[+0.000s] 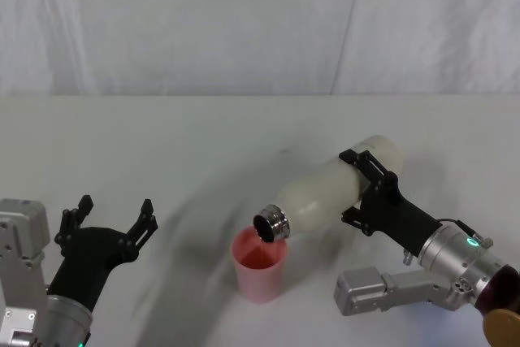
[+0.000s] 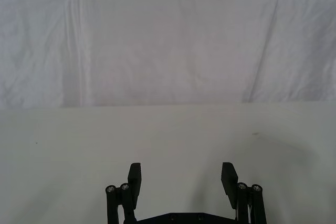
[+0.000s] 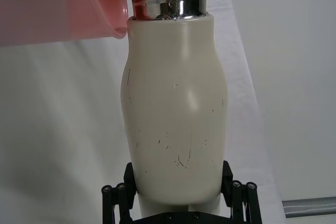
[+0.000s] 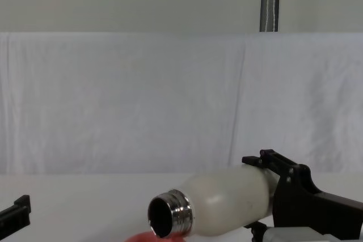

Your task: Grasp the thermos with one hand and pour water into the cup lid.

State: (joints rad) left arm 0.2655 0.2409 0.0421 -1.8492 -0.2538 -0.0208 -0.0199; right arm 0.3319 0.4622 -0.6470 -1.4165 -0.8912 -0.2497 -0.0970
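Your right claw (image 1: 367,193) clamps the thermos (image 1: 333,194), tipped over the cup lid (image 1: 259,266) near the bench's (image 1: 162,136) front edge; tip further and water could overshoot. Left claw (image 1: 110,221) idles, fingers apart.

- Left gripper (image 1: 113,220): matte black, angular, with blocky jaws on linked bars fixed by small silver screws.
- Right gripper (image 1: 367,193): same black build, on a silver cylindrical wrist with a green light.
- Grey boxy housings beside both wrists.

The thermos (image 3: 173,108) base sticks out past the right gripper's (image 3: 178,195) jaws. Beyond its neck, the cup lid (image 4: 156,237) is cut off by the chest view's lower edge.
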